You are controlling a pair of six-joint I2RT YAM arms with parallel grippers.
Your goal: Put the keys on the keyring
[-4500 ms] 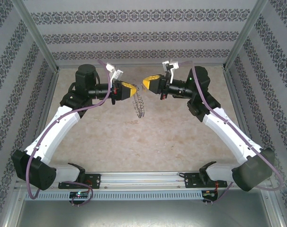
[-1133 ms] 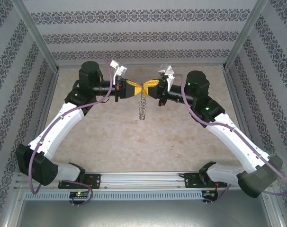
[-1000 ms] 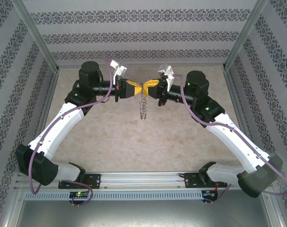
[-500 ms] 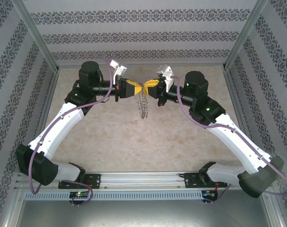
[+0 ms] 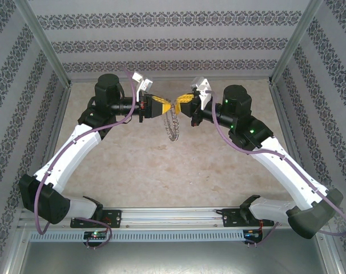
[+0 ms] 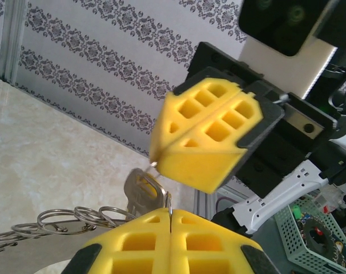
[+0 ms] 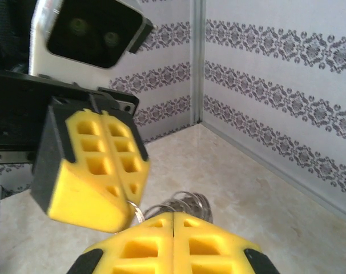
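Observation:
Above the table's middle, my left gripper (image 5: 166, 108) and right gripper (image 5: 177, 106) meet tip to tip, both shut. The grey keyring (image 5: 172, 125), a chain of wire rings, dangles below them. In the left wrist view my left gripper (image 6: 171, 214) pinches a thin edge of the keyring (image 6: 76, 218). A small silver key (image 6: 140, 191) sits at the tip of my right gripper (image 6: 155, 155), where a bit of metal pokes out of the pads. In the right wrist view my right gripper (image 7: 173, 216) is shut, with the keyring (image 7: 187, 201) coiled just beyond and the left gripper (image 7: 127, 197) touching.
The beige tabletop (image 5: 178, 165) lies below the grippers, walled by patterned panels (image 5: 173, 40) at the back and sides. An aluminium rail (image 5: 173, 216) with both arm bases runs along the near edge.
The right wrist has turned while staying tip to tip with the left. The dangling keyring has swung from hanging straight to a slant. The left arm has held still.

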